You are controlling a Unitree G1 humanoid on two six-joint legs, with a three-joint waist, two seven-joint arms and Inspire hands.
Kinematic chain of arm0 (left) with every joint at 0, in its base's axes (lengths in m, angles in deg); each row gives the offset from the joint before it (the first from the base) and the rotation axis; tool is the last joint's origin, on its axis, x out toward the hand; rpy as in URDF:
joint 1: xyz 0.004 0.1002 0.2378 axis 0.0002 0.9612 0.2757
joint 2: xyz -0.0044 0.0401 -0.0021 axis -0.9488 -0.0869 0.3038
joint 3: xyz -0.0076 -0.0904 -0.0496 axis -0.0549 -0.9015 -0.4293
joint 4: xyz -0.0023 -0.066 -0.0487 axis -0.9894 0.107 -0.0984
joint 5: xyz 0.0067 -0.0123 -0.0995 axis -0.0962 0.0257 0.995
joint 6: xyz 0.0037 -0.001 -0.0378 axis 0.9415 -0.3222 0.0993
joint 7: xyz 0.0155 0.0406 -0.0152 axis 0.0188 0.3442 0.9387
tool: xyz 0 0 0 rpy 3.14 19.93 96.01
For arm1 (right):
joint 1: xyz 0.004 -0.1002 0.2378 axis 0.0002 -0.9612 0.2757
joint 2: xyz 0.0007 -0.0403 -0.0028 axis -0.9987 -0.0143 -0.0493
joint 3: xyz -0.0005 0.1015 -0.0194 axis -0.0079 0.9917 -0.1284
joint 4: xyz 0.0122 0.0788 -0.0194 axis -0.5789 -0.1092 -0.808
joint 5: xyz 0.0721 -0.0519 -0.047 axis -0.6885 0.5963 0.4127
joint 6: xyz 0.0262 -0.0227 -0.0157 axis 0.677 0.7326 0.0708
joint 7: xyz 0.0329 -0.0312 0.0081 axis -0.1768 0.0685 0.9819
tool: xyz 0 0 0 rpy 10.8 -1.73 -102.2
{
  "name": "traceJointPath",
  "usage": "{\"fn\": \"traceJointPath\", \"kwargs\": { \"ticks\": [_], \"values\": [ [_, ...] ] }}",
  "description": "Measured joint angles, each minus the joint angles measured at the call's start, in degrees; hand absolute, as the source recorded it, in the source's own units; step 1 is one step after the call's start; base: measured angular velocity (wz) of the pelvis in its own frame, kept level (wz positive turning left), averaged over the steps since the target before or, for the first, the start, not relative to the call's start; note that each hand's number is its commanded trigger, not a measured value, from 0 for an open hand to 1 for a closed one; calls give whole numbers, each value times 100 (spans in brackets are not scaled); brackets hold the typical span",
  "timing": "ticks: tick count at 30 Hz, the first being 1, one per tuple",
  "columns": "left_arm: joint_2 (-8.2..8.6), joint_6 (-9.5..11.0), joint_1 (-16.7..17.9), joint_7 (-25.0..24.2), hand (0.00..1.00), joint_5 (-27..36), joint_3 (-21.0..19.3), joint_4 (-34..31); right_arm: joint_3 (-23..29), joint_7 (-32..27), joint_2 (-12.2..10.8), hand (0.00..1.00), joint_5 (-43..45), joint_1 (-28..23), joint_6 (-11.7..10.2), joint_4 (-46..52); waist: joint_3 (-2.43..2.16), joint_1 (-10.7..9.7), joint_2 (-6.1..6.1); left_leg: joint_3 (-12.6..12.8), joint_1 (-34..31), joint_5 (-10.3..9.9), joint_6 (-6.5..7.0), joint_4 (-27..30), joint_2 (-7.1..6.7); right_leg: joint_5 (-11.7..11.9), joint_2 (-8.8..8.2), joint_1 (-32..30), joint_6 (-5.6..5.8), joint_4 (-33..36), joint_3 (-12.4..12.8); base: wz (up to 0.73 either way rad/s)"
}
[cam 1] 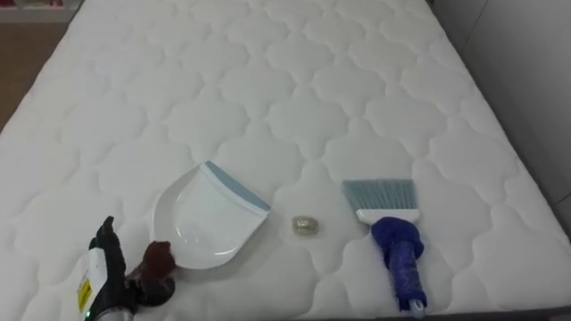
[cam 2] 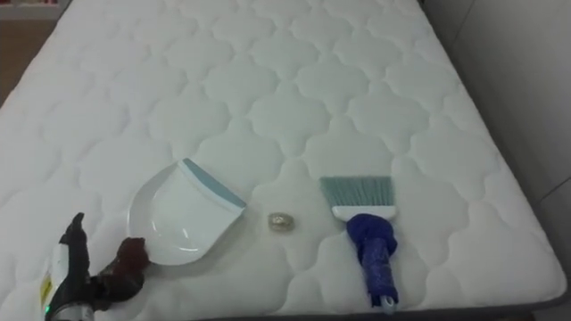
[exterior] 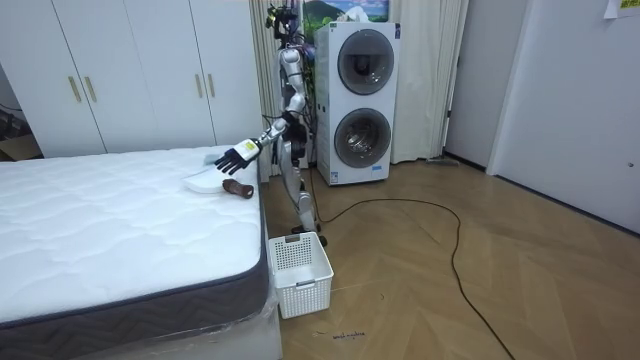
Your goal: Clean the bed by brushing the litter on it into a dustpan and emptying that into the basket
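Down at the lower left of the eye views, the robot's left hand [cam 1: 105, 266] is over the near part of the bed [cam 1: 268, 89]. Its dark fingers are spread, and the room view shows the hand raised a little above the mattress and holding nothing. Just beside the hand, to its right, lies the brown handle [cam 1: 159, 260] of a white dustpan [cam 1: 203, 217]. From the eye views alone I cannot tell if a finger touches this handle, but in the room view the handle lies on the mattress below the hand.

The dustpan rests flat on the bed, and its blue-grey lip points away from the robot and to the right. Near this lip, a small pale scrap [cam 1: 306, 225] lies on the quilted cover, between the dustpan and a brush [cam 1: 393, 234], and it touches neither of them. The brush lies with its grey-blue bristles away from the robot and its blue handle toward the near edge of the bed.

The robot stands at the end of the bed. A white basket [exterior: 298, 268] stands on the wooden floor by the bed's corner, and two stacked washing machines [exterior: 358, 100] are behind the robot.
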Motion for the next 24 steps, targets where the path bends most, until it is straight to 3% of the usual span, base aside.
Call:
{"fn": "traceJointPath", "kwargs": {
  "ticks": [2, 8, 13, 18, 24],
  "values": [
    [-78, 96, -156, -83, 0, -1, 198, 41, -177, 20, 54, 0, 0, 114, -36, 1, 38, 12, 17, 8, -191, 1, 2, 77, 2, 10, -8, -167, -13, 54, 1, 0],
    [-107, 189, -329, -206, 0, 5, 488, 563, -228, 18, 102, 0, -271, 157, -116, -9, 43, -10, 27, 21, -532, 4, 8, 202, 17, 44, 3, -443, -32, 77, -10, -1],
    [-106, 164, -408, -226, 0, 0, 492, 946, -228, 14, 116, 0, -468, 199, -118, -48, 42, -33, 24, 15, -713, 5, 7, 264, 36, 49, 1, -599, -37, 130, -67, 6],
    [-111, 158, -659, -226, 0, -4, 499, 1578, -550, -104, 141, 0, -683, 408, -171, -221, 44, -19, 45, 5, -860, 5, 7, 278, 36, 51, -4, -744, -39, 145, -101, 1],
    [-109, 163, -872, -146, 0, -2, 496, 1714, -631, -211, 175, 0, -738, 541, -180, -247, 87, -21, 147, 0, -1022, 6, 8, 368, 30, 52, -28, -894, -41, 179, -138, 1]
  ]
}}
